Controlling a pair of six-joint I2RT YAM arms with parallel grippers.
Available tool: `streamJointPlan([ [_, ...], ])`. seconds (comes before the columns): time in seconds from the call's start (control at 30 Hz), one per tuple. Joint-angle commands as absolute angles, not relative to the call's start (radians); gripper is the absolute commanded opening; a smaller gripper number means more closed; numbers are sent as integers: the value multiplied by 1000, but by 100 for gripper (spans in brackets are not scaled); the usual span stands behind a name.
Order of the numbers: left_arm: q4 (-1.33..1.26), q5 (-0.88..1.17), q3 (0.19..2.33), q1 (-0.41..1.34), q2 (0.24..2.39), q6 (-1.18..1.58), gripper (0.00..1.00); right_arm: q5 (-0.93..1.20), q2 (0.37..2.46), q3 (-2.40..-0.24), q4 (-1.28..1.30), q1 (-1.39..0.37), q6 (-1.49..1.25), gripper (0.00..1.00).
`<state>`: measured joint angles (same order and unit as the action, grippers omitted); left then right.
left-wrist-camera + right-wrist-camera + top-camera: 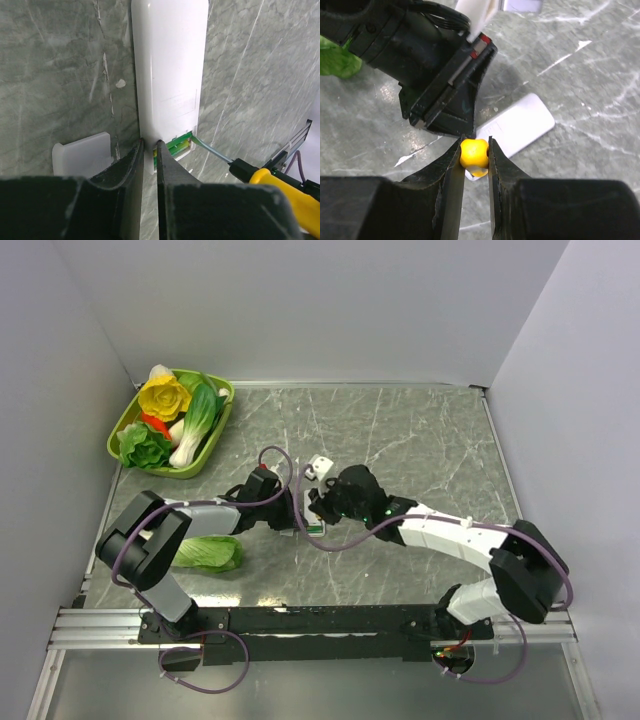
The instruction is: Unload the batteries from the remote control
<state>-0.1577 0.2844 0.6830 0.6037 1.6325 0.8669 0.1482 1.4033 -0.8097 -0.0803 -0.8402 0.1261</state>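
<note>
1. The remote control (170,65) lies flat on the bench (60,75), back side up. The battery bay at its end nearest the arms is open. Its cover (82,156) sits on the bench just beside that end, on the left in the left wrist view.
2. The batteries (178,146) are in the bay and not yet out. They show as a green strip at the open end.
3. The left end effector (150,145) is almost fully closed. Its fingers pinch the thin side wall at the remote control's open end. Likely reason: to pin the body down so it cannot slide or lift while it is pried.
4. The right end effector (474,142) is clamped on the yellow handle of the screwdriver (270,182), with both fingers touching it. The shaft slants down from the remote control's right side, and its tip sits at the edge of the bay against the green. Likely reason: to use the blade as a lever under a battery.
5. Judgement: the step in hand is prying out the first battery. The shallow angle suits levering up, but a slip could skid the tip across the bay.
</note>
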Motion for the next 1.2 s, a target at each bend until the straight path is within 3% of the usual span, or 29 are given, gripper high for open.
streamJointPlan([
  [0.0, -143, 275, 673, 623, 1687, 890, 13, 80, 1339, -660, 43, -839, -41, 0],
  [0.23, -152, 284, 670, 623, 1701, 891, 13, 2, 1305, -540, -64, -836, -274, 0],
  [0.5, -153, 278, 661, 623, 1692, 887, 13, -66, 1161, -392, -242, -848, -233, 0],
  [1.17, -192, 291, 624, 626, 1707, 910, 10, -247, 1080, -77, -768, -948, -267, 0],
])
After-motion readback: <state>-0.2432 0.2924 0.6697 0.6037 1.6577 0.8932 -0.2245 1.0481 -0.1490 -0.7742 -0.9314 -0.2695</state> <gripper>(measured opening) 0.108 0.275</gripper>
